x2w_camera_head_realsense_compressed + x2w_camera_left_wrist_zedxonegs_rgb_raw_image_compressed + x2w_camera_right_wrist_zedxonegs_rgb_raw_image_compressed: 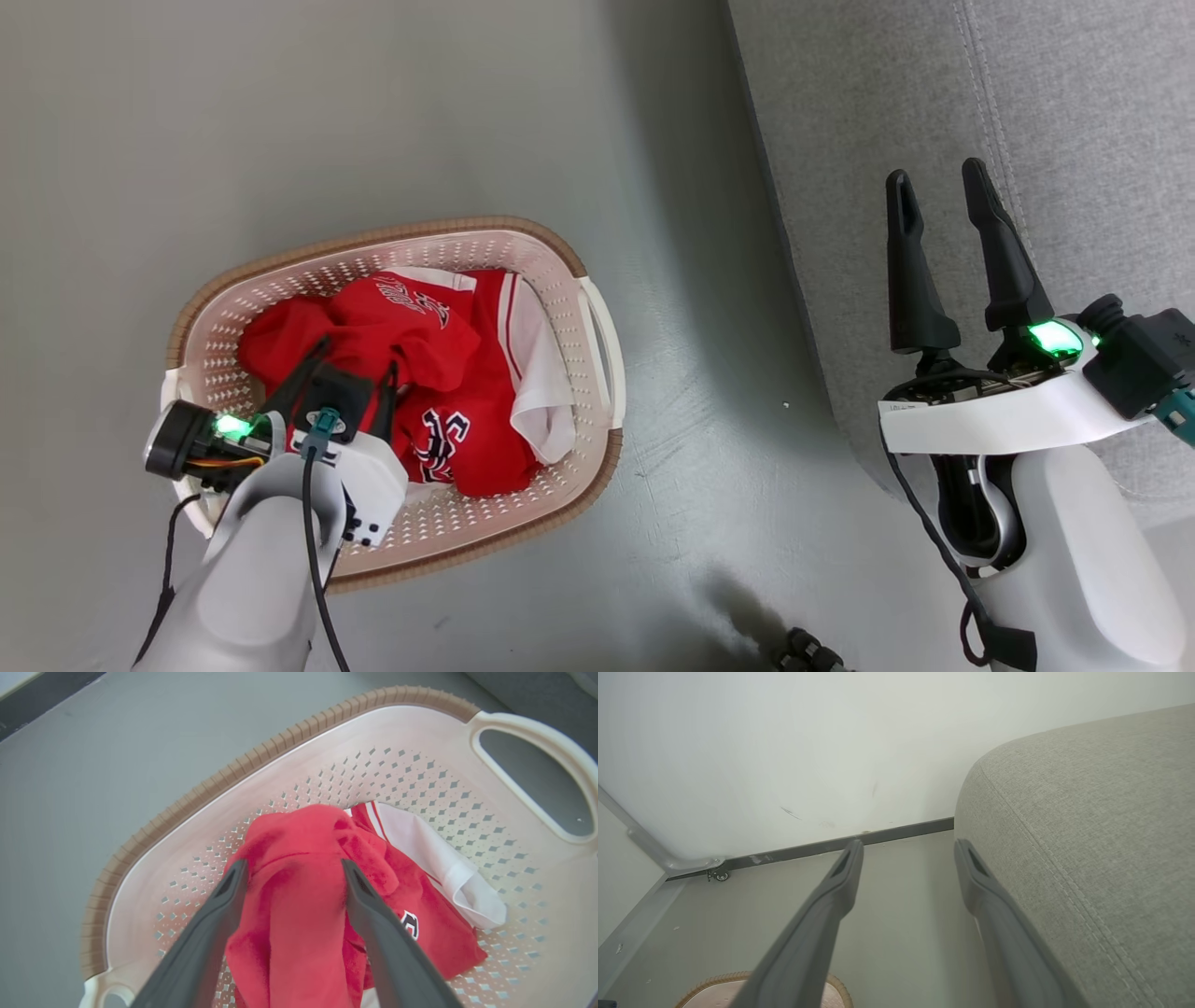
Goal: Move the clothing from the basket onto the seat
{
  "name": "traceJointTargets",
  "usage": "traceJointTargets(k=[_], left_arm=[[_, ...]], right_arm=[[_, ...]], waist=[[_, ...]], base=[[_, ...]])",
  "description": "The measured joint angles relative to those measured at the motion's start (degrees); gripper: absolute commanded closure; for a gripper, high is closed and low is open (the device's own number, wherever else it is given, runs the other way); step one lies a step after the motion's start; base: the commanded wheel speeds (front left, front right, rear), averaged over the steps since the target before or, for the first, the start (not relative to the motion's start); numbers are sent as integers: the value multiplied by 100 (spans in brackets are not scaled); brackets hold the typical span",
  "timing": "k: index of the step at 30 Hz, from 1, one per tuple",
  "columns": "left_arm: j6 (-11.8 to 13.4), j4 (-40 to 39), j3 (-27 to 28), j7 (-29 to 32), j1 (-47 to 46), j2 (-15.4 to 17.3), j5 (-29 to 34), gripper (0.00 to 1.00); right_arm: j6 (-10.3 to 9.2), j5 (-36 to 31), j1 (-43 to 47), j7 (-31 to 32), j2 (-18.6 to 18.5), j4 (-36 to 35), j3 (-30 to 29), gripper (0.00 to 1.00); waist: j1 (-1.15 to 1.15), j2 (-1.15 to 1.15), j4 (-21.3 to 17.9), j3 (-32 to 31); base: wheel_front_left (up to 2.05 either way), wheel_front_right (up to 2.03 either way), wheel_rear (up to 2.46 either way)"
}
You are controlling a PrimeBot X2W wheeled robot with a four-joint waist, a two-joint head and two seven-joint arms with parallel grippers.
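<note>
Left end effector [294,864], fingers apart, straddles a fold of the red clothing [439,373] heaped in the basket [448,229]. We judge a first pick within reach. Next we clamp, lift and carry to the seat [1074,112] at two o'clock, where our right end effector [938,182] hovers, fingers apart.

Bare floor [709,448] open between basket [448,227] and seat [1074,112]. Walled in on every side by the basket around the heaped clothing [439,345], open from above. Barred on the right by the seat's upright side.
</note>
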Motion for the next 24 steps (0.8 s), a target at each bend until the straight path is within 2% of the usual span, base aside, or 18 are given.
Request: traceJointTargets(k=[3, 4, 5, 6, 8, 24], left_arm=[[51, 86, 18, 1, -69, 12, 10, 0], [68, 112, 20, 2, -89, 9, 10, 12], [88, 137, 20, 5, -105, 5, 10, 45], [91, 163, 20, 5, -116, -1, 10, 61], [90, 214, -3, 5, -121, -31, 11, 100], [82, 375, -73, 1, -125, -136, 4, 100]], right_arm=[[0, 41, -18, 0, 0, 4, 30, 0], [0, 41, -42, 0, 0, 7, 42, 0], [0, 42, -75, 0, 0, 9, 54, 0], [0, 42, -105, 0, 0, 11, 64, 0], [0, 42, -112, 0, 1, 19, 52, 0], [0, 42, -113, 0, 0, 88, 45, 0]], waist=[[0, 0, -55, 25], [0, 0, -72, 31], [0, 0, -88, 35], [0, 0, -102, 37], [0, 0, -115, 31], [0, 0, -26, -137]], base=[[0, 0, 0], [0, 0, 0], [0, 0, 0], [0, 0, 0], [0, 0, 0], [0, 0, 0]])
